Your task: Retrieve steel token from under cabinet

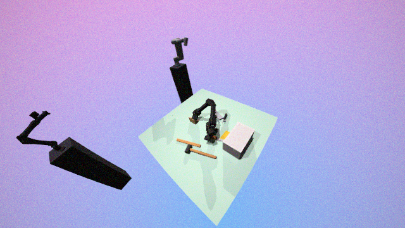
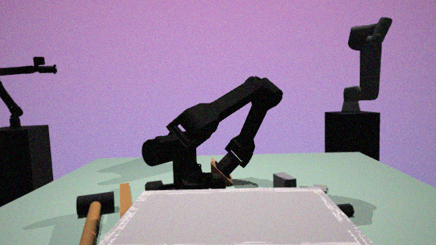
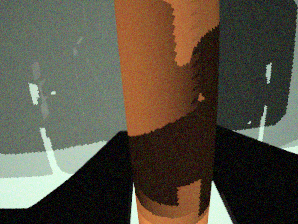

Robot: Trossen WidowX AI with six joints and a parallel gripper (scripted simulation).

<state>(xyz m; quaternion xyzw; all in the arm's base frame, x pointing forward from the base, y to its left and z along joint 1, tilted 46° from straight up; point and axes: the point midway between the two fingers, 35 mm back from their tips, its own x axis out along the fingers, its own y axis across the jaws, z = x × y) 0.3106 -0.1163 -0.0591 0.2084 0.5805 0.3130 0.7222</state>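
My gripper (image 1: 214, 139) (image 3: 165, 136) is shut on a round orange-brown handle (image 3: 155, 75), low over the table just in front of the cabinet. A thin pale part of the held tool (image 1: 219, 140) shows between gripper and cabinet; its far end cannot be made out. The white-topped cabinet (image 1: 239, 136) (image 2: 231, 218) has dark sides. The yellow marked area (image 1: 224, 135) lies beside its front, next to the tool. Fingertips are hidden behind the cabinet in the exterior view. I cannot make out the steel token or the vent slots in any view.
A hammer (image 1: 204, 154) (image 2: 95, 205) with black head and orange handle lies on the table (image 1: 177, 164) (image 2: 392, 201). A flat orange strip (image 1: 188, 142) (image 2: 125, 201) lies beside it. A grey block (image 2: 285, 180) and a black-ended object (image 1: 224, 117) (image 2: 345, 209) are on the opposite side.
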